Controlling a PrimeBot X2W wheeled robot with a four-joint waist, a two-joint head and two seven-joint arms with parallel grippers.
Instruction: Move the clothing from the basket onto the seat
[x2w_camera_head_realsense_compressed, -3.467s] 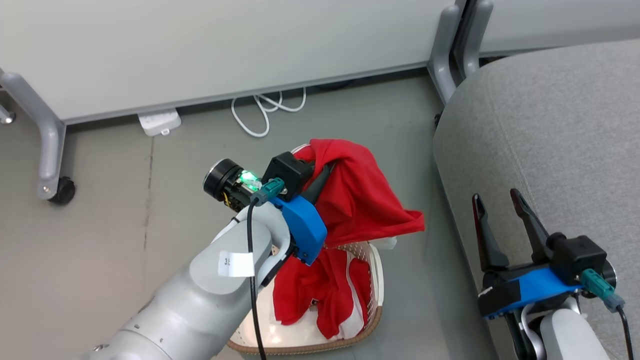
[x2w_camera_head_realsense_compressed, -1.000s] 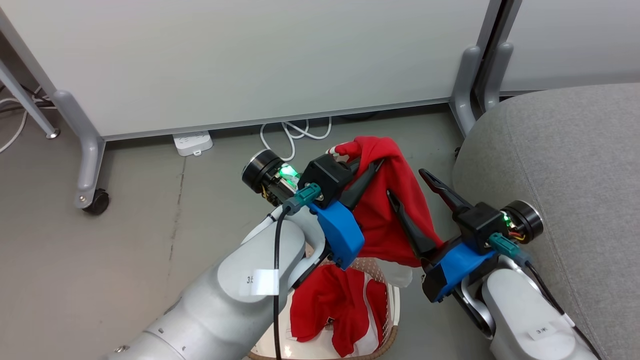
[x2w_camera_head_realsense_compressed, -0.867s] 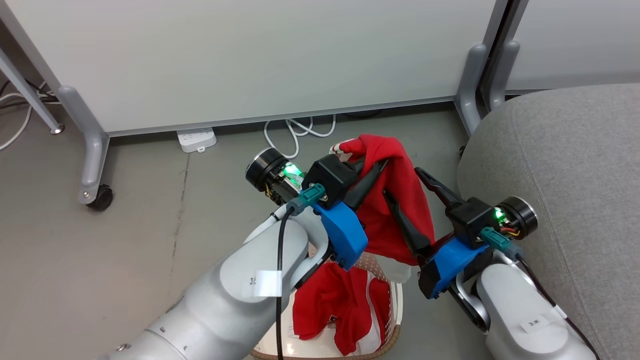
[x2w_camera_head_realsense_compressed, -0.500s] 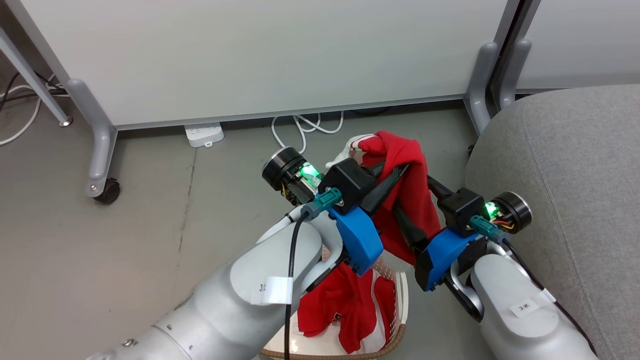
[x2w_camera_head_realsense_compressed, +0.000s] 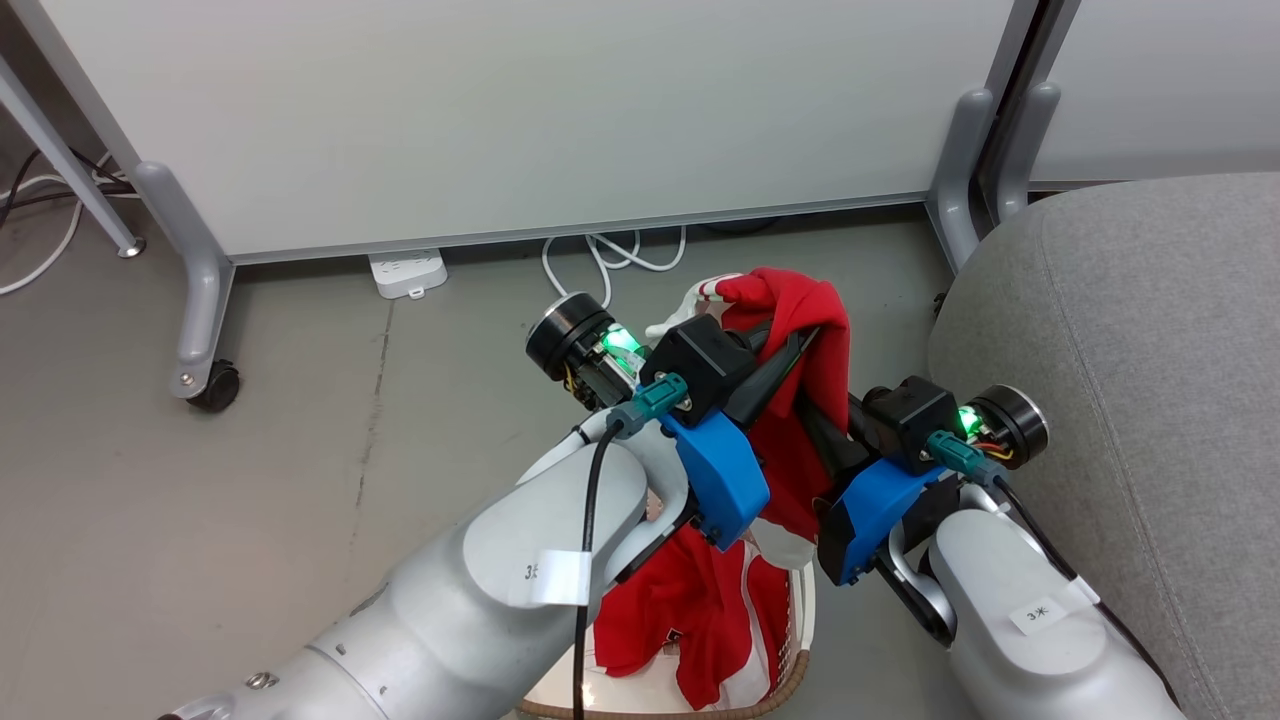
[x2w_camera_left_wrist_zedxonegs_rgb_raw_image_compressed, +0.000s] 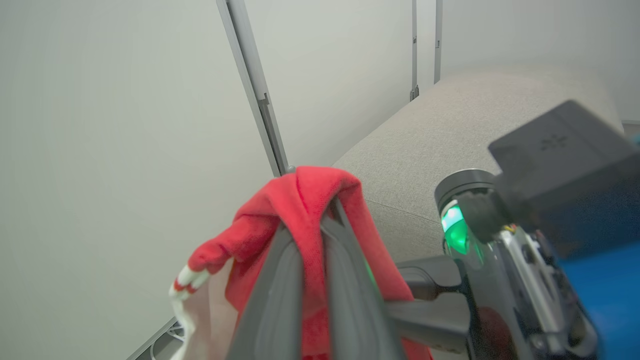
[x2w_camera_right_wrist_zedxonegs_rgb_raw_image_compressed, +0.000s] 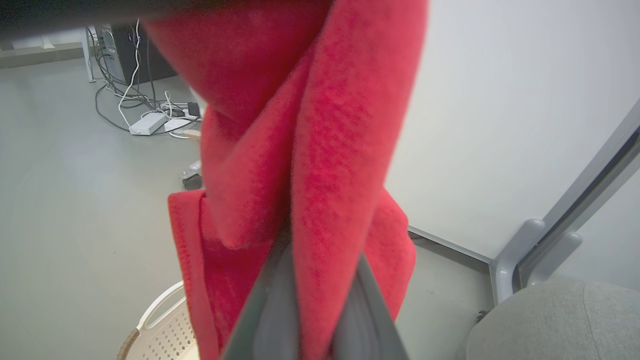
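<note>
Fingers (x2w_camera_left_wrist_zedxonegs_rgb_raw_image_compressed: 270, 305) of left gripper (x2w_camera_head_realsense_compressed: 795, 345) and right gripper (x2w_camera_right_wrist_zedxonegs_rgb_raw_image_compressed: 320, 260) pinched tight on red garment (x2w_camera_head_realsense_compressed: 800, 300) above basket (x2w_camera_head_realsense_compressed: 790, 670); second garment (x2w_camera_head_realsense_compressed: 690, 600) lay inside basket. Needed: hem lifted clear of rim, left gripper opened, right arm alone swung to seat (x2w_camera_head_realsense_compressed: 1150, 350), right of basket.

Left of the seat (x2w_camera_head_realsense_compressed: 1150, 340), basket (x2w_camera_head_realsense_compressed: 806, 612) with clothing (x2w_camera_head_realsense_compressed: 690, 600)

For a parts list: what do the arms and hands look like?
Left arm, right arm: pale grey rounded shells, white labels. Left hand and right hand: blue bracket, black block, two long dark fingers, teal plug on a black cable, green light.
</note>
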